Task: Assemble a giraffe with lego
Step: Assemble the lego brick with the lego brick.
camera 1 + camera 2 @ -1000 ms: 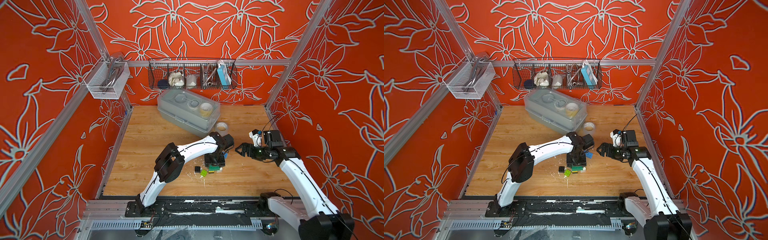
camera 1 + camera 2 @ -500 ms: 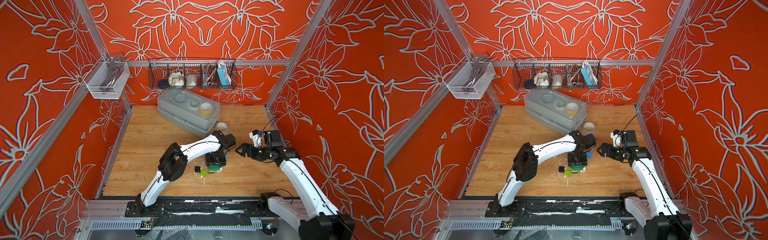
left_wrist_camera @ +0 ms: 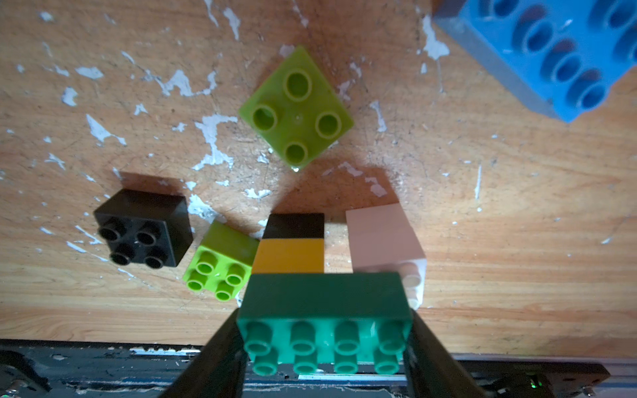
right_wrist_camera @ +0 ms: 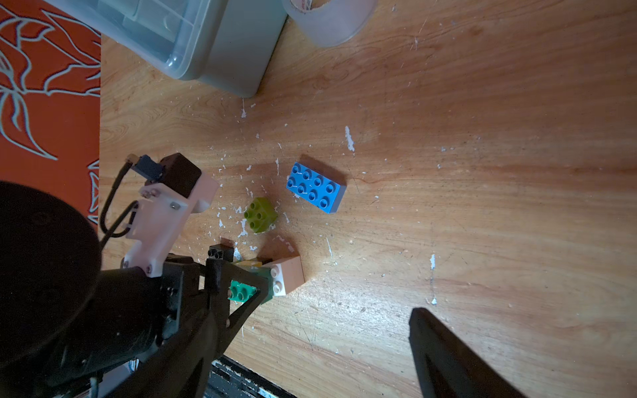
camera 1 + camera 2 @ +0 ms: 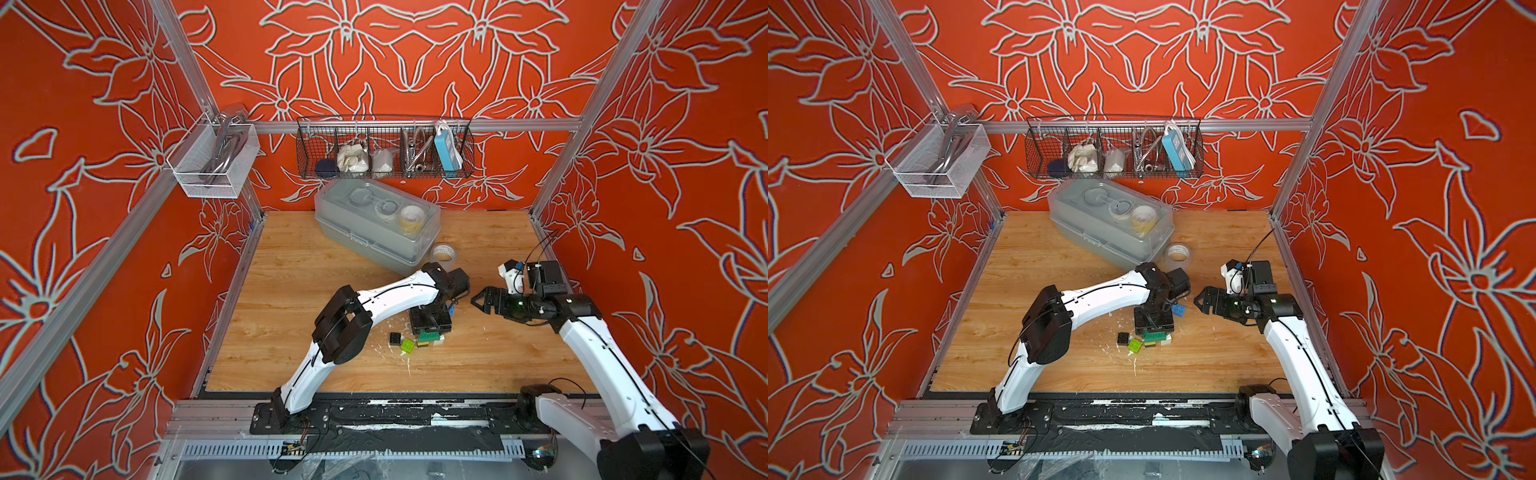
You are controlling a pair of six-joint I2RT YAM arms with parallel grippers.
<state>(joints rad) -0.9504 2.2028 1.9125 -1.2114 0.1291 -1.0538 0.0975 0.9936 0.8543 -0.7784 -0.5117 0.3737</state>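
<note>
Right arm has kept the right tool still. The left arm shows only a slight shift at the elbow, and no brick has changed place. Reading: left side is holding a press, right side is waiting, still and open.

Worn, paint-flecked wooden surface carries everything. Grey translucent plastic box lies at the back with the clear tape roll just beside it; neither belongs to the build.

State of the right tool: fingers spread, nothing between them. It hangs near the long blue studded brick, which lies flat, studs up, apart from the cluster.

State of the left tool: pinching the long dark green studded brick by its short ends. That brick sits across the black-and-yellow leg stack and the white leg stack. This is the giraffe so far, standing near the front middle of the surface. Some of the white leg's studs show past the green end, so the body looks offset or not fully seated (judgement only).

Loose pieces:
- black cube brick, apart
- bright lime cube brick, just beside the yellow; cannot tell if touching
- duller lime cube brick, apart

Neck and head not yet begun.
</note>
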